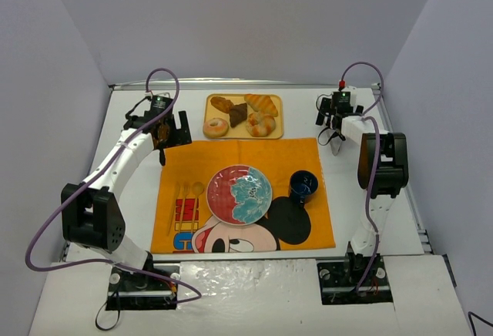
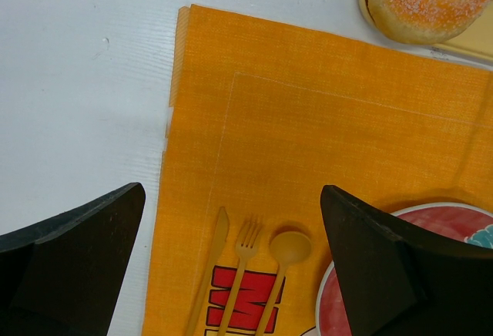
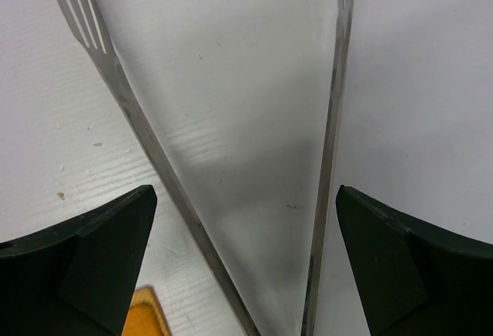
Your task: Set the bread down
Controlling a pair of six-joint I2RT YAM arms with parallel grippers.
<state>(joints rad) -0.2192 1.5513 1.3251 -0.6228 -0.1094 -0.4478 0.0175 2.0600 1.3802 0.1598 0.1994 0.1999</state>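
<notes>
I can read no whole word anywhere. On the orange placemat, there is a large red letter with dark outlines, cut off at the frame's edge. In the top view, the coloured blocks printed there are too small to read.

The bread, a knotted golden bun with pale patches, lies in the tray's near right corner.
</notes>
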